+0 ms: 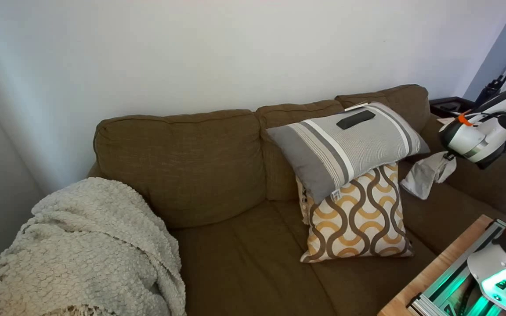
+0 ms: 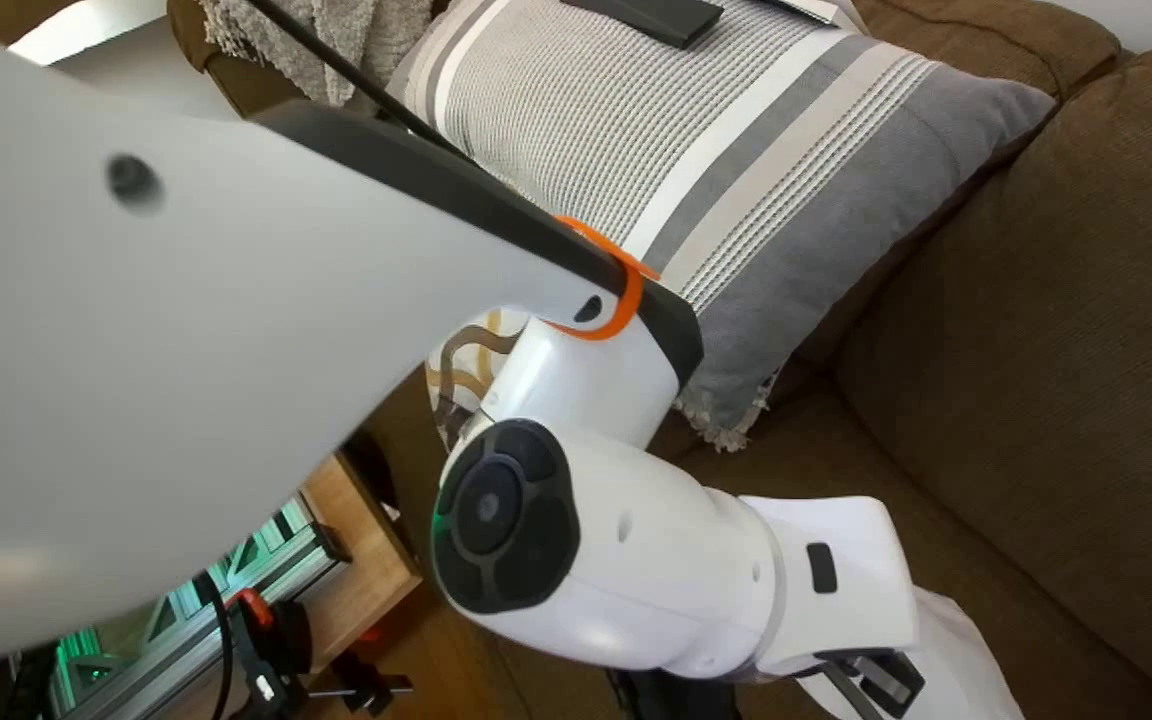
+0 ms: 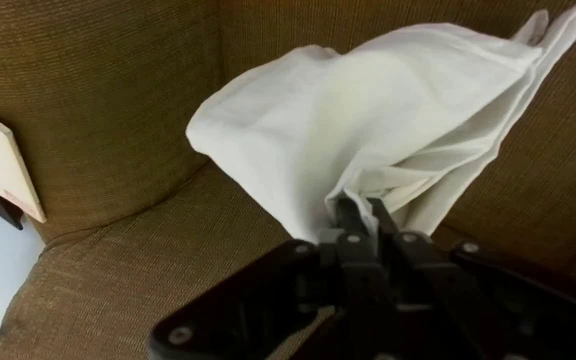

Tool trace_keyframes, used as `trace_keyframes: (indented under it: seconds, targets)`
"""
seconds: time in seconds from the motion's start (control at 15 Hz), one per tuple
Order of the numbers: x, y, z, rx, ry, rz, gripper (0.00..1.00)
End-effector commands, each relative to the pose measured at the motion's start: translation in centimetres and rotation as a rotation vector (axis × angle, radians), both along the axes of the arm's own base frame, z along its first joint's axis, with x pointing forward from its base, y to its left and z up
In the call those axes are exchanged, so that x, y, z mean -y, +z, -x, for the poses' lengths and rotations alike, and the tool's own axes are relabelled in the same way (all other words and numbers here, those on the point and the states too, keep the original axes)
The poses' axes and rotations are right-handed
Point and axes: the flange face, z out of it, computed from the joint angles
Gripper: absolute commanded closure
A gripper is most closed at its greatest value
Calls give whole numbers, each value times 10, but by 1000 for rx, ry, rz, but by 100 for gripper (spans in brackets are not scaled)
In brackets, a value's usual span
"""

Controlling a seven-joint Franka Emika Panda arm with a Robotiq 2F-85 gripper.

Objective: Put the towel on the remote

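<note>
One towel hangs from the end effector in an exterior view, over the sofa and just to the side of the grey pillow, well apart from the remote that lies on top of it. I'd take the towel for light and limp: nothing to break, hardly any weight, but apt to swing and crumple on the way. How wide the end effector stands, and whether the towel touches the sofa, I can't tell there.

In an exterior view the arm covers a good deal; some white towel shows below it, cut off at the bottom edge, while the remote lies at the very top.

The wrist view is plainest: the end effector is nearly closed, a narrow fold of towel caught between its tips, the rest fanning out loose. That bunched hold looks sound to me; the free part should drape over the remote once carried above it.
</note>
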Motion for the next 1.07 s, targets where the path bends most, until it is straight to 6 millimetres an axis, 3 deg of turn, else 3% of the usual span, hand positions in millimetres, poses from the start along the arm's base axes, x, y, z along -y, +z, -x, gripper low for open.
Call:
trace_keyframes:
  seconds: [0.0, 0.33, 0.67, 1.0]
  targets:
    - [-3, 5, 2, -2, 3, -3, 98]
    - [-54, 55, -11, -9, 30, 308, 98]
    - [-113, 143, -36, 119, 62, 631, 98]
    - [-129, 227, -57, 191, 61, 762, 98]
